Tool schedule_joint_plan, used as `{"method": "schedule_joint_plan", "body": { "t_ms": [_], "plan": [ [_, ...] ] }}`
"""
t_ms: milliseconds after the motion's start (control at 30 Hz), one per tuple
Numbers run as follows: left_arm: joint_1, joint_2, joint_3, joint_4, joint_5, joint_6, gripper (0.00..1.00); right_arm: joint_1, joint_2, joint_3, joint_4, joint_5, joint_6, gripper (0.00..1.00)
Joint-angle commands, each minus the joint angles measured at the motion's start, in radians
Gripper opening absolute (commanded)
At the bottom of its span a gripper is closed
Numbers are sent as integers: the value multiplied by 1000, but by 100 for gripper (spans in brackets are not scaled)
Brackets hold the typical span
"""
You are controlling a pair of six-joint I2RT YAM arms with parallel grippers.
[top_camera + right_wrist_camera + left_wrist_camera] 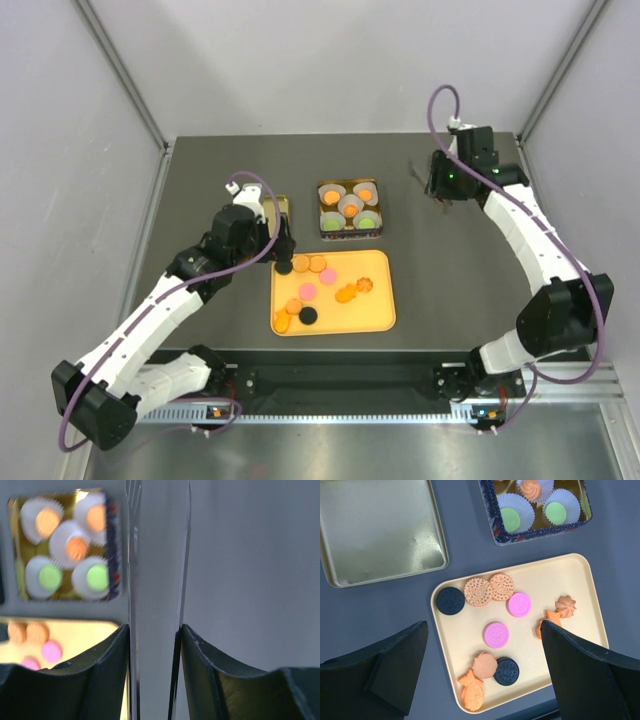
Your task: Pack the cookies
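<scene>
Dark table (450, 280) underneath; left gripper (483, 630) gapes above the cookies (496, 634), right gripper (155, 640) clamps clear tongs (133, 580). Descending so wide could knock crowded neighbours.

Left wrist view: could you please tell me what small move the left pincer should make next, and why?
Probably lower the left pincer straight down onto the pink cookie at the middle of the yellow tray. Its jaws stand wide open and empty, the cookie lies almost midway between them, and bare tray on either side leaves room for the fingers.
</scene>
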Motion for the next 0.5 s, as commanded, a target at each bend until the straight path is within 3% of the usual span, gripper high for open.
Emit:
{"method": "schedule_joint_plan", "body": {
  "t_ms": [0,200,467],
  "plan": [
    [6,18,29,48,57,-6,99,-68,34,-60,181,22,54,44],
    [6,15,55,42,97,-12,99,-122,160,-180,396,73,101,45],
    [6,7,70,5,85,-14,99,-125,250,-259,452,90,140,52]
  ]
}}
